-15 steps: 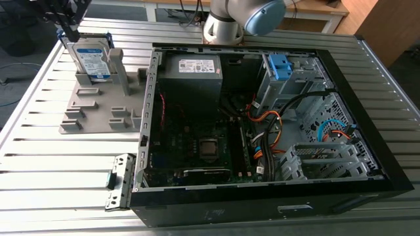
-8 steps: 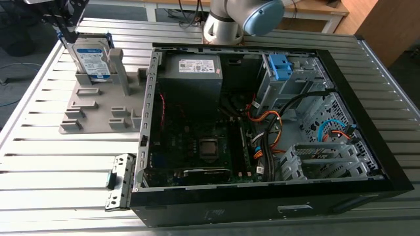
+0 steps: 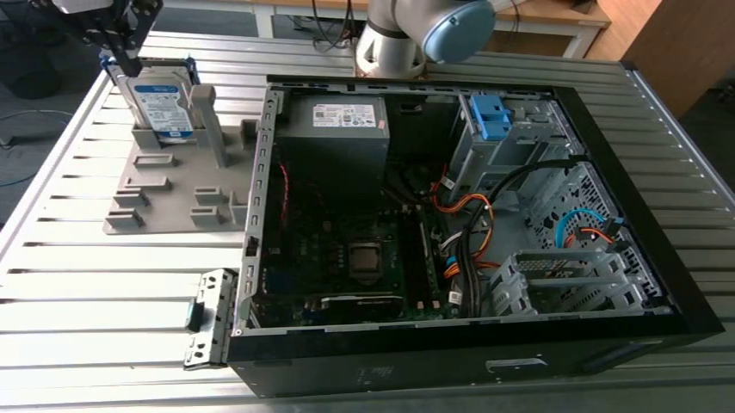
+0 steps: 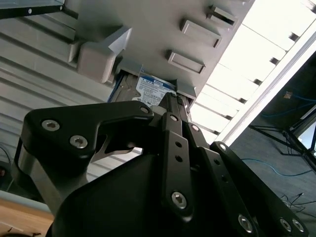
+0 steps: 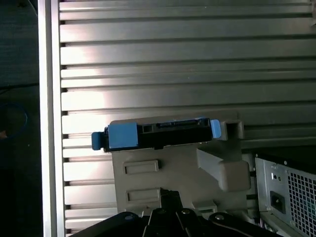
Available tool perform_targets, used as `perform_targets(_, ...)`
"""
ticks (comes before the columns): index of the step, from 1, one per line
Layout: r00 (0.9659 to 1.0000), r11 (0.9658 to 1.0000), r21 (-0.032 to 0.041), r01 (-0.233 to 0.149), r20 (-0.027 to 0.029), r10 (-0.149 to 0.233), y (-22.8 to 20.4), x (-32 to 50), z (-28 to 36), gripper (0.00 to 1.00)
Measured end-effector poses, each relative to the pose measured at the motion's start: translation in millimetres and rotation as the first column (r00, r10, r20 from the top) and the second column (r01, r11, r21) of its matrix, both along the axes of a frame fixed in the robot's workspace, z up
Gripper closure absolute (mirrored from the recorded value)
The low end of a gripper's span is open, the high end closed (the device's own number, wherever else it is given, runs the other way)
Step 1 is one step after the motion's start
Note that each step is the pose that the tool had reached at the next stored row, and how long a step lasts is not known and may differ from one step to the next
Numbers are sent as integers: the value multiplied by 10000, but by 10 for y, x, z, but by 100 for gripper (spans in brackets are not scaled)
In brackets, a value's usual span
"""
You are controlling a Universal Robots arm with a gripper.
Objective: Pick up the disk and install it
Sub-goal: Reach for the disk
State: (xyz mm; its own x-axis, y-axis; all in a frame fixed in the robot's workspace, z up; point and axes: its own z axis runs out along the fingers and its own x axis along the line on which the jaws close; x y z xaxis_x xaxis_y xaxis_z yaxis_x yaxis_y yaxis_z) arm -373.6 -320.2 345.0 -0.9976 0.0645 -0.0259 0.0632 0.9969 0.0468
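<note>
Fingers (image 4: 171, 116) pressed together, holding nothing, poised near the top edge of the disk (image 3: 161, 103) standing upright in the grey holder (image 3: 161, 185) on the table (image 3: 115, 275) beside the open case (image 3: 460, 353).

The disk (image 3: 161, 101) is silver with a white-and-blue label in black print and a blue frame, the holder (image 3: 161, 206) plain grey, the table (image 3: 92, 292) silver with ribbed stripes, the gripper (image 3: 120, 57) black, the computer case (image 3: 460, 366) black, its board (image 3: 333, 258) dark green, its cables (image 3: 473, 205) orange and its bracket (image 3: 490, 116) blue
</note>
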Motion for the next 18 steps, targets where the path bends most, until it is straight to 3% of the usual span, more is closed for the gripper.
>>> perform_targets(7, 9999, 9999, -9, -115, 0, 115, 117, -1, -127, 89)
perform_targets(11, 9999, 9998, -122, -170, -3, 170, 185, 0, -171, 89)
perform_targets(18, 9999, 9998, -125, -171, -2, 171, 199, -1, -173, 89)
